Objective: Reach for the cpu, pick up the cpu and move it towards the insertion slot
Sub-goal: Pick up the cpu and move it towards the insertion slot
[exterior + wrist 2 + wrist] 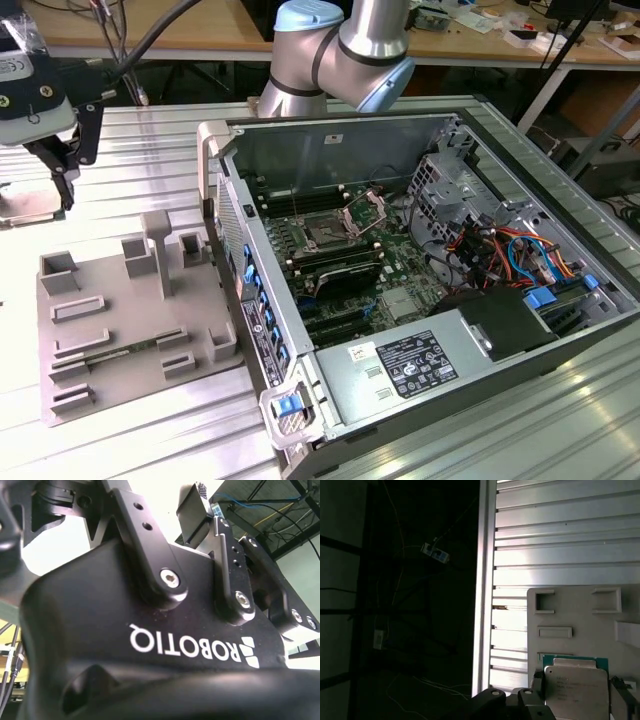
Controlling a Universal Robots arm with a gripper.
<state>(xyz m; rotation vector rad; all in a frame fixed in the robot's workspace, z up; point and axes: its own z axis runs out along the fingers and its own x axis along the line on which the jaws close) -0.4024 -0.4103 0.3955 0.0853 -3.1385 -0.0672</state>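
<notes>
- While my gripper [578, 696] hangs at the exterior view's far left, it is clamped on the cpu [576, 687]. In the first wrist view my fingers [621, 687] press two opposite edges of the chip, its silver lid faces the camera and a strip of green board shows along one edge.
- Just right of me and lower, the grey fixture [120, 310] lies on the slatted metal table [150, 130], with raised blocks and square-rimmed recesses. The cpu sits in my grip, off to the fixture's left.
- Further right stands the open computer case [330, 150]. Its near side wall [228, 215] rises between me and the board inside.
- Inside the case, well apart from the cpu, the insertion slot [325, 232] shows a dark centre, with its metal bracket [365, 212] standing open beside it.
- Long black memory slots [345, 268] lie just beside the slot. Right of those is a bundle of coloured cables [515, 250], and nearer the camera the power supply [410, 365].
- Behind the case my arm's joint [345, 45] bends above the table.
</notes>
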